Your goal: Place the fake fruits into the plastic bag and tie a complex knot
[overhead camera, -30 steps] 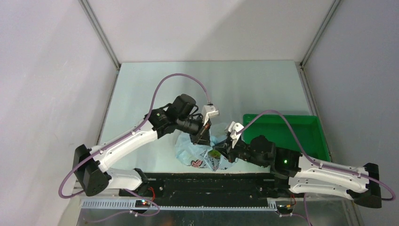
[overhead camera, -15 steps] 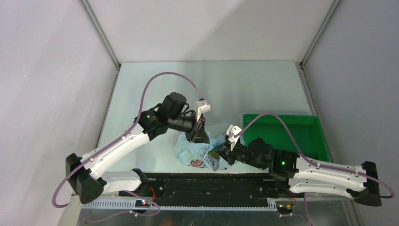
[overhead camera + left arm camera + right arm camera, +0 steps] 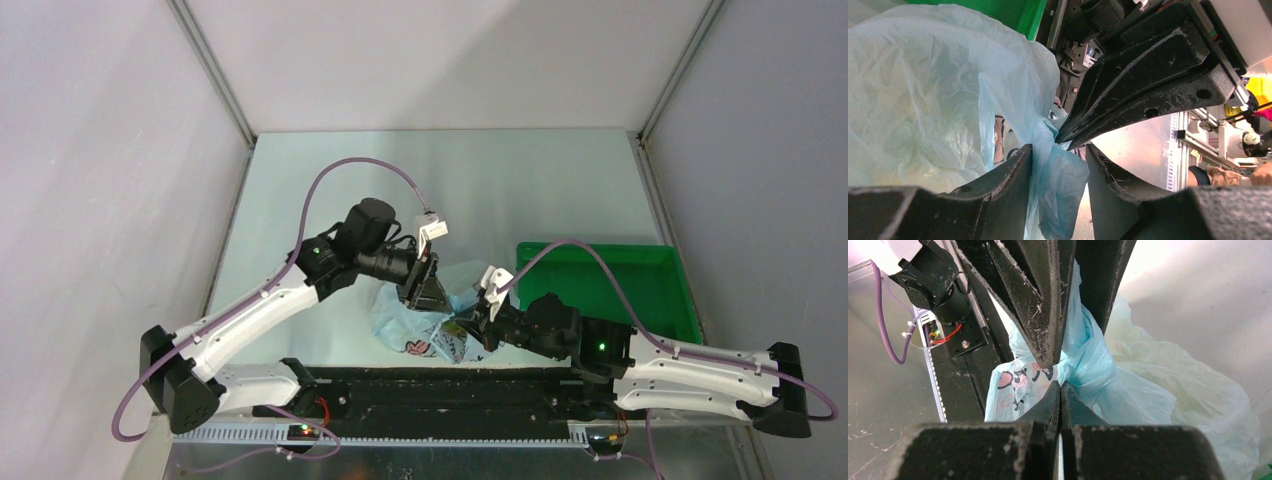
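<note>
At the near-centre of the pale worktop, the two-finger left claw reaches down onto the thin, crinkled, light-blue translucent plastic bag, which lies on the worktop just ahead of the arm bases. Left claw state: released. Its jaws stand apart and straddle the gathered neck of the bag; the film touches one finger and is not seen to be squeezed. A pale yellow-green tint shows through the bag body in both wrist views. This is judged to be the fake fruits inside, though no single fruit can be made out. The pink-and-dark printed mark faces the arm bases. The two-finger right claw is clenched on the same neck, its fingertips meeting on the film directly beside the left claw's fingers. The rigid green plastic tray stands to the right, apart from the bag. Handling: the film is judged very light, limp and slippery. It offers no stiffness, will bunch and slide under a loose grasp, and may stretch or tear if pulled hard against the contents. Take hold only where the film is gathered into a rope, at the neck or the handle loops, never on the flat wall. Hold the neck clenched in one claw while the other re-grasps for the knot.
</note>
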